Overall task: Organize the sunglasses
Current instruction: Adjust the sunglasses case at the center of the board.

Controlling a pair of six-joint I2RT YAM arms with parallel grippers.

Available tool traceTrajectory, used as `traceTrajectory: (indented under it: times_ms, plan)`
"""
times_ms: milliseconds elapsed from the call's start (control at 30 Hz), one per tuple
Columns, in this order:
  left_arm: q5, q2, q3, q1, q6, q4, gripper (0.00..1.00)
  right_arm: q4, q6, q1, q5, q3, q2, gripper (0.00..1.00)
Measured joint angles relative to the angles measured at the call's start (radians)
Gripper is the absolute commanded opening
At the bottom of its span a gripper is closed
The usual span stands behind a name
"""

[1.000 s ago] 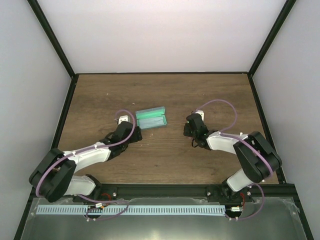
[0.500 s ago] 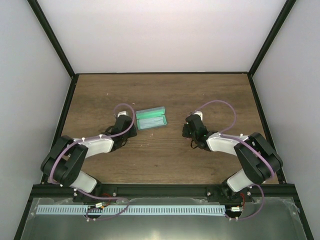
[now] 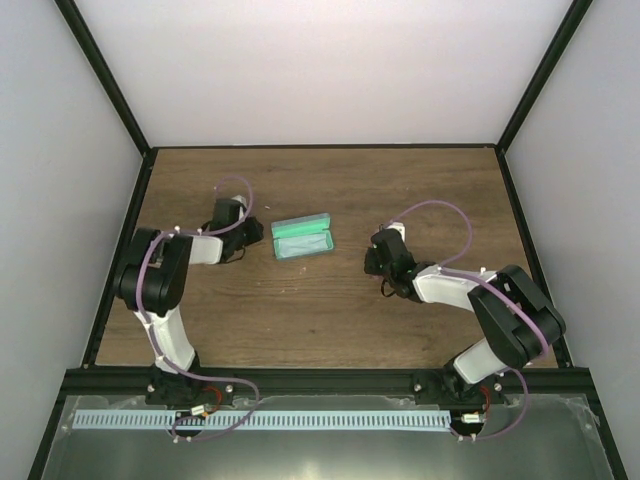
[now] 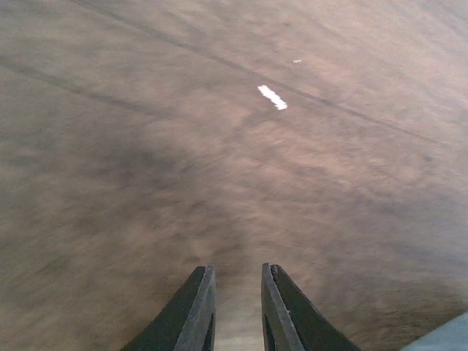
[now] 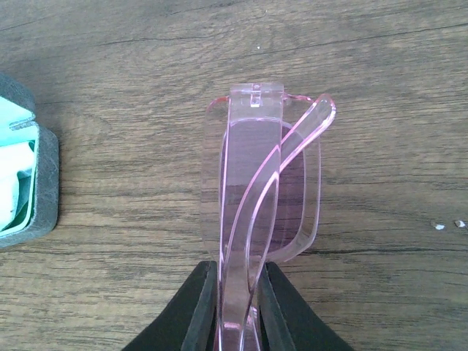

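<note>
- The right hand [image 5: 238, 267] is clamped on a pair of folded pink sunglasses [image 5: 263, 183], gripping them near the middle, where the folded temple arms cross. It holds them low over the bench [image 3: 330, 320], right of centre; whether they touch the wood cannot be told.
- The frame looks like thin, clear plastic: light, stiff, smooth and probably slippery. It would likely scratch or crack under a hard squeeze, so the thicker rim or hinge end seems a safer hold than the lens face.
- Just beyond and to the left, the green glasses case [image 3: 303, 238] lies open on the bench, apart from the sunglasses, with no glasses seen in it.
- Left of the case, the left hand [image 4: 238, 272] hangs low over the wood, its fingers drawn almost together with nothing between them.
</note>
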Motion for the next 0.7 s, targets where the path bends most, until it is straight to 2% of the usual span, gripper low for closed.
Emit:
traceTrajectory:
  times_ms: [200, 400, 533, 700]
  plan:
    - [0.238, 0.119, 0.099, 0.043, 0.01, 0.069, 0.19, 0.001, 0.0, 0.0, 0.001, 0.0, 0.003, 0.07]
    - [0.444, 0.201, 0.126, 0.088, 0.008, 0.163, 0.19, 0.001, -0.001, 0.0, 0.003, 0.005, 0.021, 0.07]
    - [0.54, 0.237, 0.127, 0.085, 0.005, 0.228, 0.19, 0.002, -0.001, 0.0, 0.003, 0.009, 0.026, 0.07]
    - [0.596, 0.243, 0.1, 0.071, 0.006, 0.274, 0.19, 0.002, -0.001, 0.0, 0.003, 0.01, 0.033, 0.07]
